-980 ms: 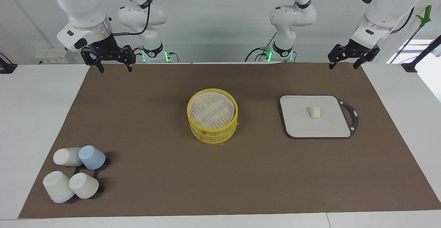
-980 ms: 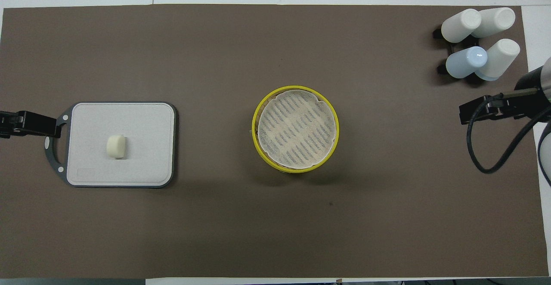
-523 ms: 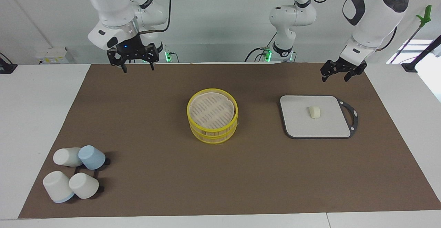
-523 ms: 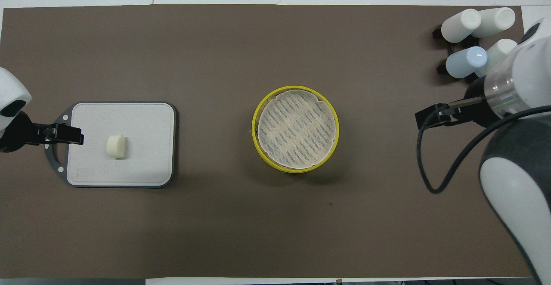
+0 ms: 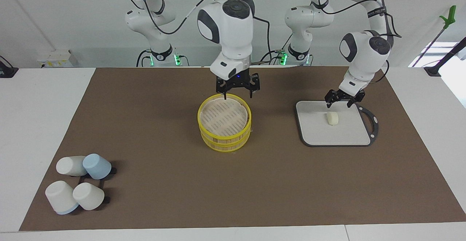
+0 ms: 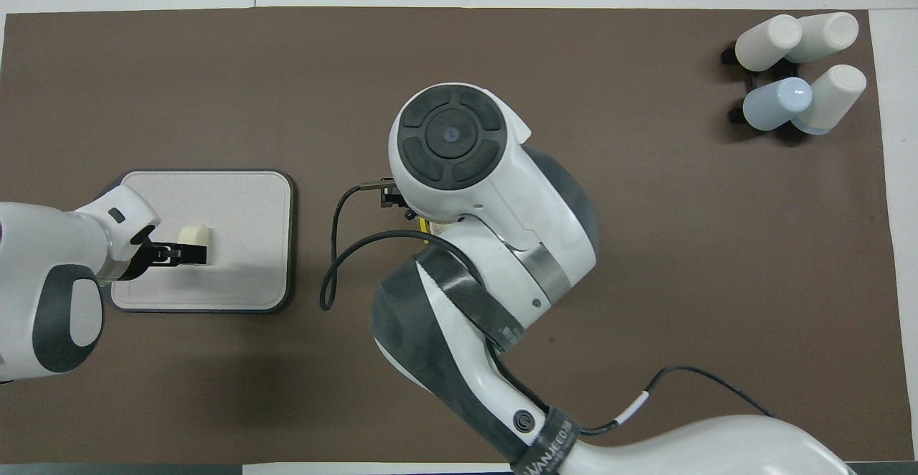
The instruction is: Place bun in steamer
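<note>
The steamer (image 5: 225, 126), a yellow-rimmed basket with its woven lid (image 5: 224, 115) on top, stands mid-table. In the overhead view my right arm hides it except a sliver of yellow rim (image 6: 428, 226). My right gripper (image 5: 237, 94) is open, above the lid's edge nearest the board. The bun (image 5: 332, 118), a small cream lump, lies on the grey board (image 5: 320, 133) toward the left arm's end. My left gripper (image 5: 340, 104) is open and empty, low over the board beside the bun and apart from it. In the overhead view the left gripper (image 6: 188, 252) overlaps the bun (image 6: 193, 232).
Several pale cups and one blue cup (image 5: 78, 182) lie on a black rack toward the right arm's end, farthest from the robots; they also show in the overhead view (image 6: 800, 73). The board's handle (image 5: 371, 122) points to the table end. A brown mat (image 5: 164, 182) covers the table.
My right gripper swung from the right arm's end of the mat to above the steamer. My left gripper came almost straight down to beside the bun. Nothing was grasped.
</note>
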`<state>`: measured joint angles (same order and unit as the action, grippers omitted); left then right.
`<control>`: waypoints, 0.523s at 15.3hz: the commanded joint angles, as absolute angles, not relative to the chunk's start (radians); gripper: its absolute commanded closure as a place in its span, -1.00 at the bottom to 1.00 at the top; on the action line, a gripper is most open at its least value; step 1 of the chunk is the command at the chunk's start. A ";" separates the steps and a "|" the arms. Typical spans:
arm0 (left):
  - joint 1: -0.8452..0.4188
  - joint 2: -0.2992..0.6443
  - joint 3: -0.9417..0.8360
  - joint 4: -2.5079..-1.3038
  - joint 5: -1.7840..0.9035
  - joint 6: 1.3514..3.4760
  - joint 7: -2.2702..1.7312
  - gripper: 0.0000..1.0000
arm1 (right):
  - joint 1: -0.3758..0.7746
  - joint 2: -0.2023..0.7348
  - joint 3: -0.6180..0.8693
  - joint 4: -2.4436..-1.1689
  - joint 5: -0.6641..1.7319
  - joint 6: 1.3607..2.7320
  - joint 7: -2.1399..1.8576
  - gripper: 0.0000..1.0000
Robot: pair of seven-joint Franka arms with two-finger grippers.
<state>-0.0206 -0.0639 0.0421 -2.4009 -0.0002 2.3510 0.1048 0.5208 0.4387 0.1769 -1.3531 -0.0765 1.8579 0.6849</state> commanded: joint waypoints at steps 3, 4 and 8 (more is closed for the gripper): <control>-0.043 0.003 0.041 -2.405 -0.003 2.450 0.121 -1.00 | 0.538 0.496 0.178 -1.451 -0.144 2.055 0.753 -1.00; -0.043 0.008 0.041 -2.405 -0.003 2.457 0.123 -1.00 | 0.538 0.491 0.178 -1.480 -0.144 2.080 0.762 -1.00; -0.040 0.023 0.043 -2.405 -0.005 2.487 0.156 -0.75 | 0.538 0.488 0.179 -1.511 -0.144 2.106 0.767 -0.93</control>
<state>-0.0340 0.0121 0.0342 -2.4046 -0.0002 2.4622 0.1265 0.5428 0.5195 0.1744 -1.4586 -0.1256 2.0687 0.7395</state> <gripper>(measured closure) 0.022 0.004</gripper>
